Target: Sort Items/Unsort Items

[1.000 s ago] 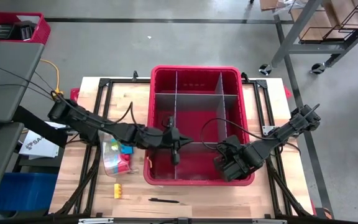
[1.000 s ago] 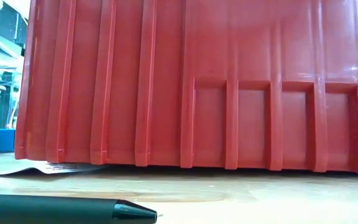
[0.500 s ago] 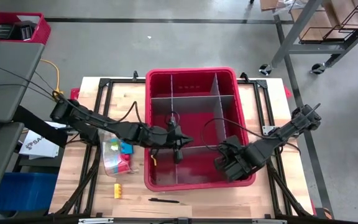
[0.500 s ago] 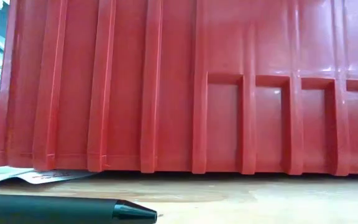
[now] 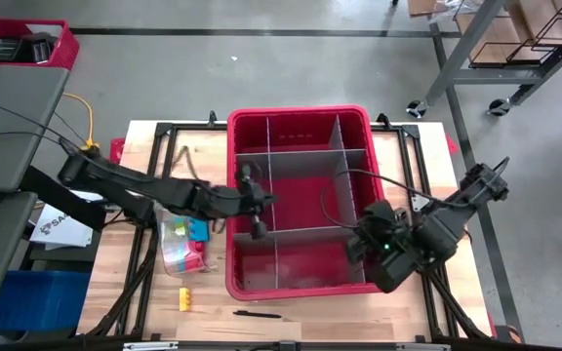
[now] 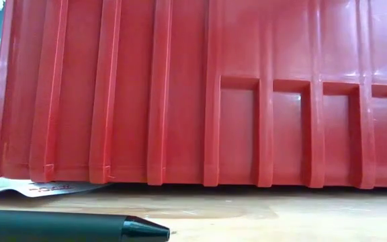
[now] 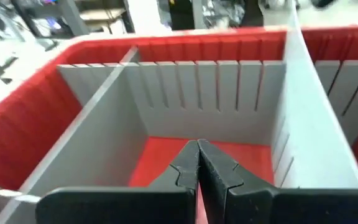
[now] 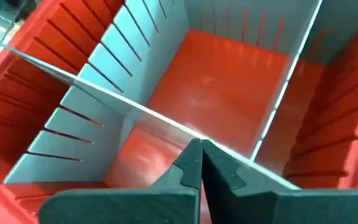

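The wooden table (image 5: 413, 322) is filling the middle of the high view, and the large red plastic bin with grey dividers (image 5: 299, 121) is sitting on it just right of centre, its near wall (image 6: 193, 87) crowding almost the whole low view. Its compartments are showing bare red floor wherever the cameras are looking in.

The left gripper (image 5: 257, 230) is hanging over the bin's left-hand middle compartment, fingers pressed together and gripping nothing; its wrist view is showing the closed tips (image 7: 197, 163) above an empty cell. The right gripper (image 5: 362, 250) is hovering at the bin's lower right, near a divider crossing, likewise pinched closed on nothing (image 8: 200, 163).

Left of the bin, a clear plastic bag (image 5: 176, 240) is lying on the table, holding blue and pink blocky pieces. Below it, towards the lower left, a small yellow block (image 5: 184, 297) is resting alone. A thin dark pen (image 5: 258, 314) is lying beneath the bin, close to the table's near edge, and is also stretching across the bottom of the low view (image 6: 72, 228). Open wood is showing along the near edge and on the table's far left.
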Action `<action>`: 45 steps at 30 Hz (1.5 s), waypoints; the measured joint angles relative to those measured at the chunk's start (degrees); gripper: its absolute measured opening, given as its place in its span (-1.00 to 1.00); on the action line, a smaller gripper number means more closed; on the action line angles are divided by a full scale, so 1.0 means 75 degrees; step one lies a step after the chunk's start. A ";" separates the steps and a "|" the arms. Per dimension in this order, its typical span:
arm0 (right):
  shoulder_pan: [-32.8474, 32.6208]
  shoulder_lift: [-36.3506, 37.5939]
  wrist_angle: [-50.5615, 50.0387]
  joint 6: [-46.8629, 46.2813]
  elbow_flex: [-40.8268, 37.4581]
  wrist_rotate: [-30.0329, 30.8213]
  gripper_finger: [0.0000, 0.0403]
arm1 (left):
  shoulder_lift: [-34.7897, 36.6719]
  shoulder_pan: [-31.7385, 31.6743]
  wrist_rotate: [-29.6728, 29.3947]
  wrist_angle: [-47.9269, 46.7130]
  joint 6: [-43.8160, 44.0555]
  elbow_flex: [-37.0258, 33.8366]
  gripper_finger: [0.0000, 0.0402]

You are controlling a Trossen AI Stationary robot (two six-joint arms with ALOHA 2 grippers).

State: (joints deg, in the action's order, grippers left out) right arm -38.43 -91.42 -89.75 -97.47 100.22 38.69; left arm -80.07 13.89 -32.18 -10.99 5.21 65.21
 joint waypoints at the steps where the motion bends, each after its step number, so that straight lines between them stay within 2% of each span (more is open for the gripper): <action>1: -0.0018 -0.0004 -0.0036 0.0077 -0.0013 0.0121 -1.00 | 0.0198 0.0006 -0.0084 -0.0117 -0.0009 0.0000 -1.00; 6: -0.0181 -0.0112 -0.0030 0.0382 -0.0571 0.0757 -1.00 | 0.1069 0.0175 -0.0258 -0.0254 -0.0229 0.0012 -1.00; 14: -0.0094 -0.0375 -0.0033 -0.0770 -0.1370 0.1162 -1.00 | 0.1884 0.0704 -0.0556 -0.0244 -0.0319 0.0020 -1.00; 15: -0.0088 -0.0423 -0.0017 -0.0868 -0.1414 0.1112 -1.00 | 0.1906 0.0760 -0.0630 -0.0249 -0.0297 0.0024 -1.00; 16: -0.0083 -0.0467 0.0039 -0.0980 -0.1472 0.0627 -1.00 | 0.1915 0.0815 -0.0672 -0.0303 -0.0227 0.0026 -1.00; 18: -0.0080 -0.0606 0.0237 -0.1041 -0.1597 0.0260 -1.00 | 0.1896 0.0886 -0.0711 -0.0572 0.0008 0.0026 -1.00; 22: -0.0123 -0.0646 0.1097 -0.0533 -0.1731 -0.0632 -1.00 | 0.1853 0.0986 -0.0764 -0.1086 0.0428 0.0023 -1.00; 23: -0.0150 -0.0669 0.1150 -0.0539 -0.1722 -0.0845 -1.00 | 0.1856 0.1025 -0.0793 -0.1156 0.0479 0.0023 -1.00; 26: -0.0136 -0.0578 0.0709 -0.0552 -0.1453 -0.0678 -1.00 | 0.1908 0.1059 -0.0915 -0.1065 0.0427 0.0023 -1.00; 29: -0.0103 -0.0359 -0.0083 -0.0555 -0.0791 -0.0235 -1.00 | 0.2031 0.1173 -0.0956 -0.0910 0.0406 0.0029 -1.00; 32: 0.0002 -0.0217 0.0087 0.0052 -0.0298 0.0349 -1.00 | 0.2210 0.1234 -0.0945 -0.0674 0.0291 0.0029 -1.00; 35: 0.0205 -0.0110 -0.0052 0.0461 0.0164 0.0689 -1.00 | 0.2391 0.1436 -0.0464 -0.0713 0.0594 0.0042 -1.00; 38: 0.0396 -0.0156 0.0038 0.0825 0.0374 0.1188 -1.00 | 0.2122 0.1611 0.0465 -0.1324 0.0886 0.0052 -1.00; 40: 0.0515 -0.0167 0.0067 0.1000 0.0470 0.1294 -1.00 | 0.1691 0.1752 0.0754 -0.1550 0.1050 0.0040 -1.00; 45: 0.0742 -0.0227 0.0049 0.1006 0.0534 0.1175 -1.00 | 0.0482 0.2055 0.0577 -0.1501 0.1166 0.0044 -1.00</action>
State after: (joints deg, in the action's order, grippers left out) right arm -32.86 -93.12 -89.38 -89.93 104.22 47.51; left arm -76.46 29.30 -27.85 -22.25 13.95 65.54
